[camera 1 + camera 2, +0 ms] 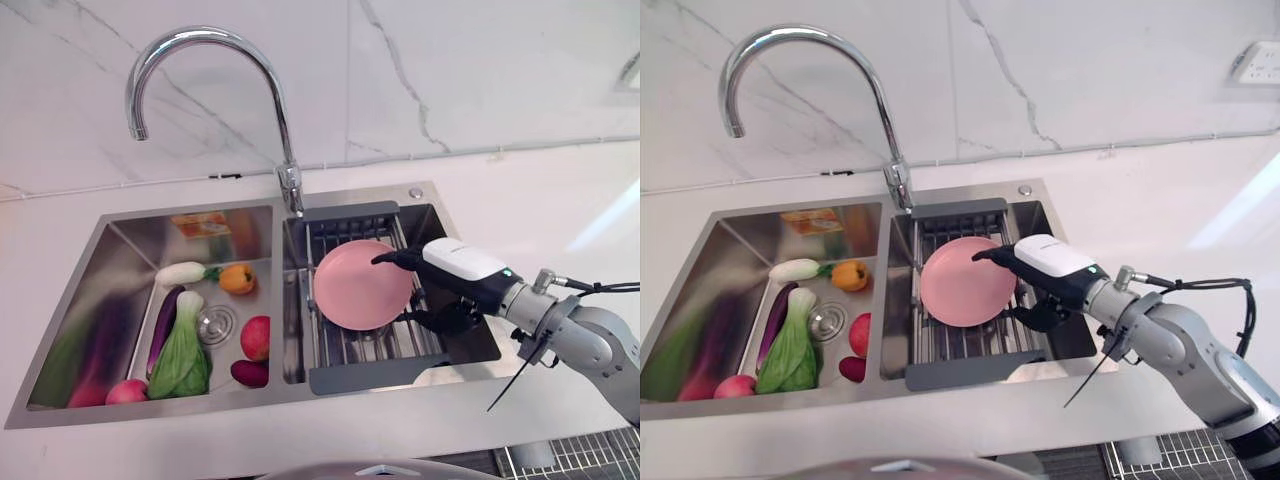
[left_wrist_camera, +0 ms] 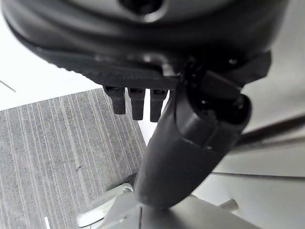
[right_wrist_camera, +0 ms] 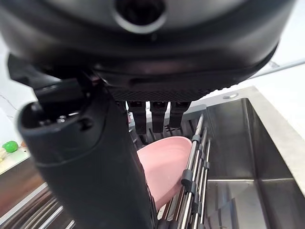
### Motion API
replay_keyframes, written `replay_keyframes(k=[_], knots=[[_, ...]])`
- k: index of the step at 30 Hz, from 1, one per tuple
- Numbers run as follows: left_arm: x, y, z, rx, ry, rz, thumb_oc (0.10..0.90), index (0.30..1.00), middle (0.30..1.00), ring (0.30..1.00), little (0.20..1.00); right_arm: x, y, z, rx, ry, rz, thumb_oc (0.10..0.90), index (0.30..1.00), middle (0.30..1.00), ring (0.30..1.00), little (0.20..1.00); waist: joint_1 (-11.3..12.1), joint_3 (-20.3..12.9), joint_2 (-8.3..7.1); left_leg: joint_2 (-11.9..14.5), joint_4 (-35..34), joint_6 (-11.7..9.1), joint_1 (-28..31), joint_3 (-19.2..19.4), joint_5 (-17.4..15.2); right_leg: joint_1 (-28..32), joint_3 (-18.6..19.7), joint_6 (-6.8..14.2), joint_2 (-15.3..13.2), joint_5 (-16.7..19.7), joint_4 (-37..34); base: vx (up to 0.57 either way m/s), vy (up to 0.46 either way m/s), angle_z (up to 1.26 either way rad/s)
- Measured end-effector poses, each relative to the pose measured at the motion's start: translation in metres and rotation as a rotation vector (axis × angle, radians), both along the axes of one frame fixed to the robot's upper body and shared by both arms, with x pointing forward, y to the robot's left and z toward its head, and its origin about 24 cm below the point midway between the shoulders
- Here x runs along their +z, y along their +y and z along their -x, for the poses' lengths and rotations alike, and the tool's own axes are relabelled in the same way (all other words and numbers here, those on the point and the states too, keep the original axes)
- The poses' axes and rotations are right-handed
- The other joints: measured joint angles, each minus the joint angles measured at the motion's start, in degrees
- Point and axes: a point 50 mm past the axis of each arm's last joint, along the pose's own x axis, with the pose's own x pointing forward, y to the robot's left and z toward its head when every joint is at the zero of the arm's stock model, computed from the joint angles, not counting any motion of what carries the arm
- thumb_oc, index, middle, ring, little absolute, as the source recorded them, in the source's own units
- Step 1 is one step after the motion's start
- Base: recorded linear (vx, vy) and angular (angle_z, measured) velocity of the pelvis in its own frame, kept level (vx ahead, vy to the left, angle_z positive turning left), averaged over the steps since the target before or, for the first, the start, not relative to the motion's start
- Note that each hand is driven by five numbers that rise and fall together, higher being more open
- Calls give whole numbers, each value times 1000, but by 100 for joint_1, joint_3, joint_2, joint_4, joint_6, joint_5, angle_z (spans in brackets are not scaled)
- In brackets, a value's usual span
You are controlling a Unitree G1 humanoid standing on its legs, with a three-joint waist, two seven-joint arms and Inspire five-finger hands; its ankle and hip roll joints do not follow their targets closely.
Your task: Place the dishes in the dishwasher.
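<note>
A pink plate lies face up in the dark wire rack that sits in the sink's right basin. My right hand, with its white cover, reaches in from the right and is open beside the plate's right rim, not gripping it. In the right wrist view the pink plate shows just past the fingers. My left hand hangs idle over grey carpet, its fingers relaxed and holding nothing.
The left basin holds vegetables and fruit: a green bok choy, an eggplant, an orange pepper and a red apple. A curved chrome faucet rises behind. A wire basket shows at lower right.
</note>
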Motion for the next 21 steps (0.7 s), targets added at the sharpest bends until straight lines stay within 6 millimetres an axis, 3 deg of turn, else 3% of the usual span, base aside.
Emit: replay_keyframes(k=[5,21], knots=[[0,0,2,2,7,1,800,900,900,900,900,-21,-5,-2,-40,59,46,800,900,900,900,900,15,-3,-1,1,0,0,-1,0,0,10,-5,-3,-2,-2,0,0,0,0],[0,1,3,9,8,0,800,900,900,900,900,-32,2,-7,-30,21,153,800,900,900,900,900,90,-6,-26,3,0,2,18,-41,1,51,-60,-9,-2,-8,-1,1,1,1]])
